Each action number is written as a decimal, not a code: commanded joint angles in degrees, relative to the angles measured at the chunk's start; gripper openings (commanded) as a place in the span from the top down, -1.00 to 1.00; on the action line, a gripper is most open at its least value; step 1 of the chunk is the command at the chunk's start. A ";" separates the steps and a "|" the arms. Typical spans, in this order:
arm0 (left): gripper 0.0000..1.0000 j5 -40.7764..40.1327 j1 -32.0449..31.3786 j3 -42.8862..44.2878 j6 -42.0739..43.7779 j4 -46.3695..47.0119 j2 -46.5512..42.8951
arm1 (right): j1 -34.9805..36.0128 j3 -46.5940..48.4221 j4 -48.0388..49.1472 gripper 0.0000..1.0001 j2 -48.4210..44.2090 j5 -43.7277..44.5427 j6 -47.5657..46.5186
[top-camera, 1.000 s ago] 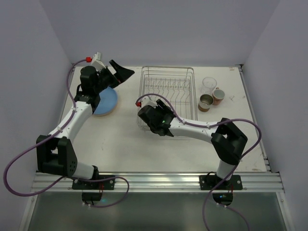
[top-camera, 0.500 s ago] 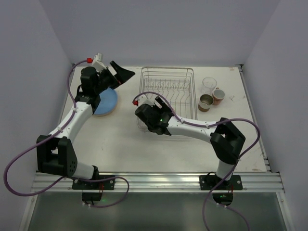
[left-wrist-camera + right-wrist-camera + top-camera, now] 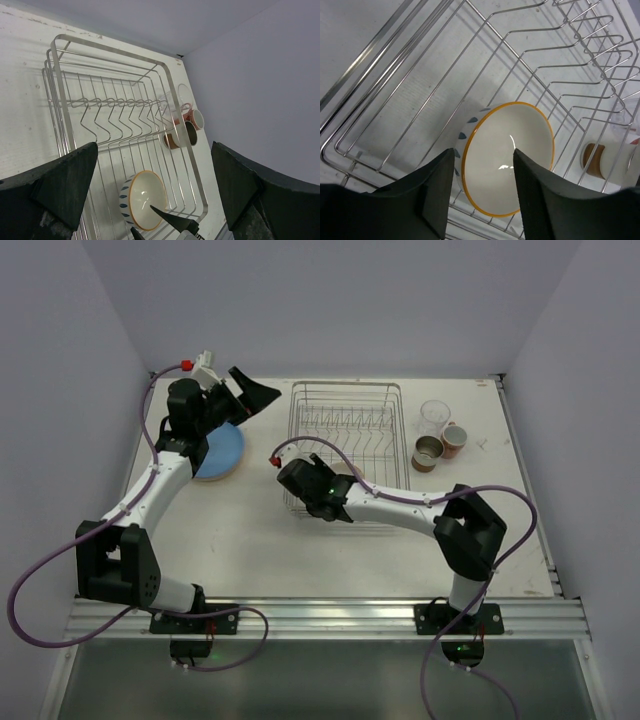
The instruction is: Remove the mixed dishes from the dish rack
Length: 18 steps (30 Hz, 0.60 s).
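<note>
The dish rack (image 3: 345,390) stands at the back middle of the table. A cream bowl (image 3: 517,150) with an orange rim and blue marks lies tilted in the middle of its near half, also seen in the left wrist view (image 3: 142,195). My right gripper (image 3: 483,155) is open and hangs over the bowl's rim, one finger outside the wall, one over the hollow. From above, the right wrist (image 3: 305,482) hides part of the bowl. My left gripper (image 3: 245,392) is open and empty, raised left of the rack above a blue plate (image 3: 222,452).
A clear glass tumbler (image 3: 433,417) and two reddish-brown cups (image 3: 455,440) (image 3: 428,453) stand on the table right of the rack. Upright tines (image 3: 115,107) run across the rack's middle. Walls close in the table on the left, back and right.
My right wrist has shifted a little left over the rack's near left corner, and its jaws have narrowed. The left arm has stayed still.
</note>
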 commanded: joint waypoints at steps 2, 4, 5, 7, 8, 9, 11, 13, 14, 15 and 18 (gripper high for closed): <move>-1.00 2.03 0.41 -0.17 0.39 1.30 -1.69 | 0.61 1.11 -2.32 0.12 1.20 -4.65 0.40; -1.00 2.12 0.41 -0.16 0.39 1.30 -1.69 | 0.44 1.11 -2.23 0.17 1.29 -5.97 2.42; -1.00 2.20 0.41 -0.08 0.48 1.30 -1.69 | 0.35 1.20 -2.23 0.17 1.37 -6.93 2.68; -1.00 2.20 0.41 0.01 0.57 1.12 -1.69 | -0.27 1.46 -2.40 0.17 1.72 -7.64 3.21; -1.00 2.20 0.41 0.01 0.57 1.12 -1.69 | -0.44 1.46 -2.49 0.15 1.81 -7.91 3.48; -1.00 2.29 0.41 0.10 0.57 1.12 -1.69 | -0.88 1.46 -2.58 0.14 1.81 -8.17 3.74; -1.00 2.20 0.41 0.10 0.57 1.21 -1.60 | -1.23 1.11 -2.67 0.13 1.47 -9.14 4.36; -1.00 2.29 0.41 0.10 0.57 1.38 -1.51 | -1.67 1.02 -2.23 0.12 1.02 -10.63 5.06; -1.00 2.47 0.41 0.19 0.39 1.47 -1.42 | -2.02 0.94 -2.06 0.11 0.67 -11.94 5.23; -1.00 2.55 0.41 0.27 0.30 1.56 -1.34 | -2.29 1.02 -1.97 0.11 0.58 -12.56 5.50; -1.00 2.73 0.41 0.36 0.30 1.65 -1.34 | -3.52 1.46 -1.97 0.11 0.50 -14.76 7.08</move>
